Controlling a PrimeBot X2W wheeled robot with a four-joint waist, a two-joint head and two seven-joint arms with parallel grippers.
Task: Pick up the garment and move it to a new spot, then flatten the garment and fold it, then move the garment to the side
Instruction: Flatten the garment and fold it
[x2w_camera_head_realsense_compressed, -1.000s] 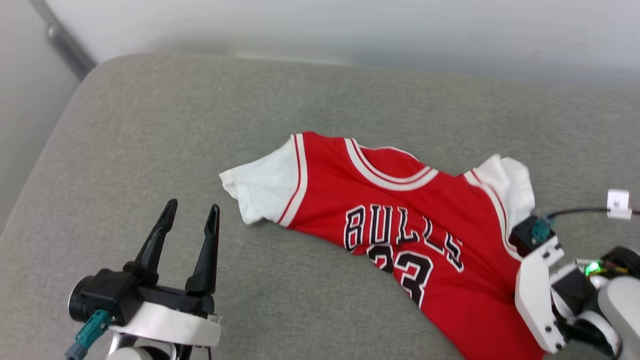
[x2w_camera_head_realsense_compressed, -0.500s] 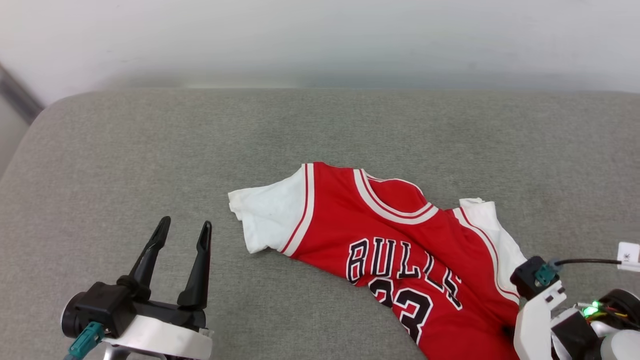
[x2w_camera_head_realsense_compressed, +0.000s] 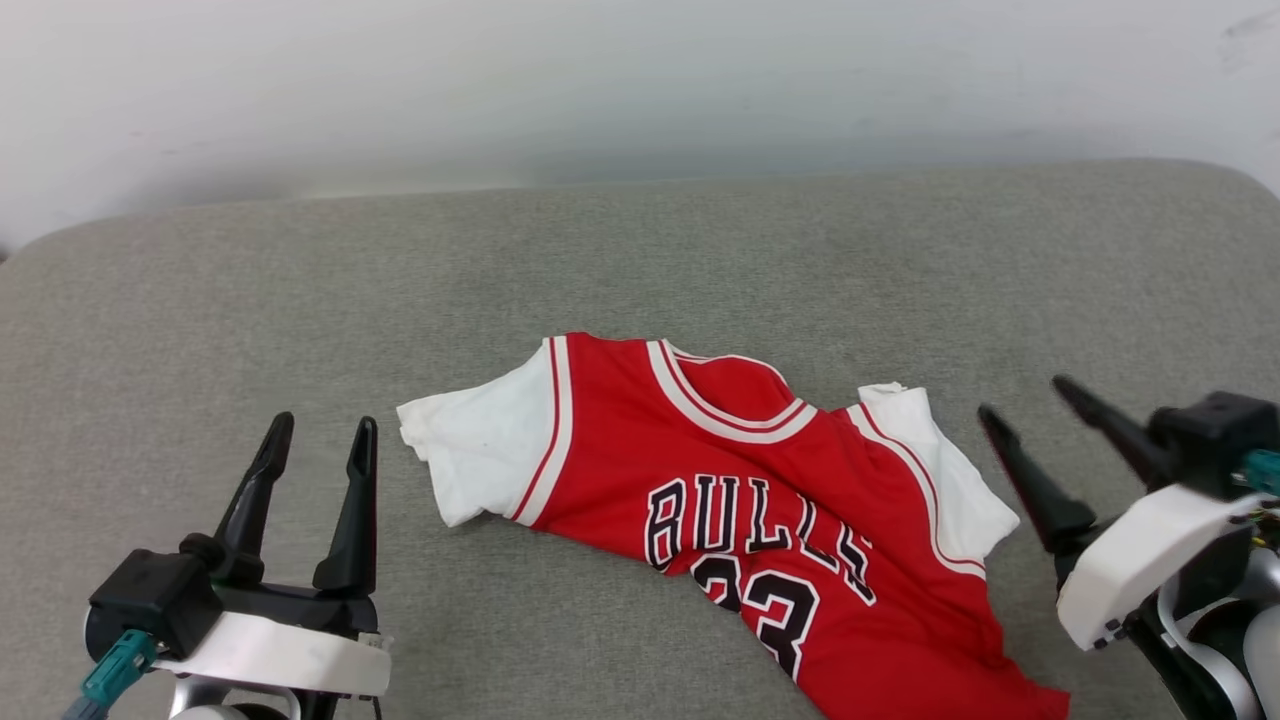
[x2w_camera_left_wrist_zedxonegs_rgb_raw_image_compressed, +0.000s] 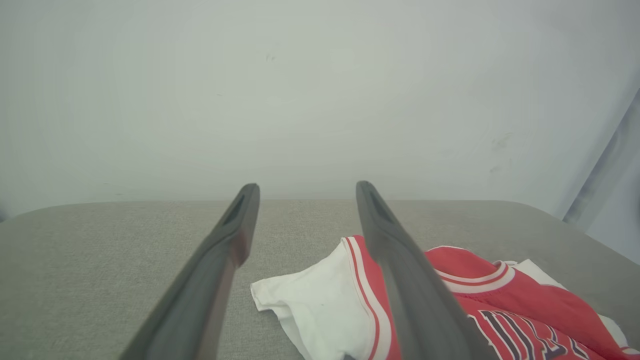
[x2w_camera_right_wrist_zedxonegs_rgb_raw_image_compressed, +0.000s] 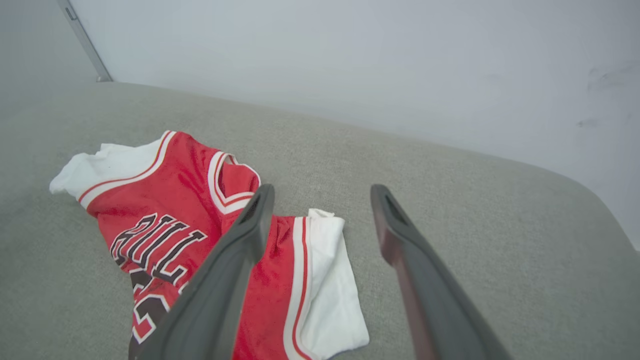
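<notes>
Left hand (x2w_camera_head_realsense_compressed: 325, 422): at the near left corner of the cushion (x2w_camera_head_realsense_compressed: 640, 260), its two dark fingers spread apart and pointing to the far edge. It holds nothing and touches nothing.
Right hand (x2w_camera_head_realsense_compressed: 1022, 396): at the near right corner, fingers spread wide and empty, tips angled toward the far left. It hangs just beside the garment (x2w_camera_head_realsense_compressed: 620, 440), clear of the cloth.
Garment: it lies face up between the two hands, on the middle and near right of the cushion. The collar points to the far edge and the red body runs slantwise toward the near right corner. The black lettering and number are creased across the chest.
Left-side sleeve (x2w_camera_head_realsense_compressed: 470, 460): white, spread flat, near the left hand but apart from it.
Right-side sleeve (x2w_camera_head_realsense_compressed: 940, 470): white, lying open just beside the right hand.
Cushion: grey fabric, rounded at its far corners.
Wall (x2w_camera_head_realsense_compressed: 640, 90): pale, standing behind the far edge.
Change: a second ago the right hand was low against the garment's right side with its fingers hidden. Now it is up and off it, with the fingers parted. The camera has also turned, so the whole picture has shifted. The left hand's spread matches the earlier pictures.
</notes>
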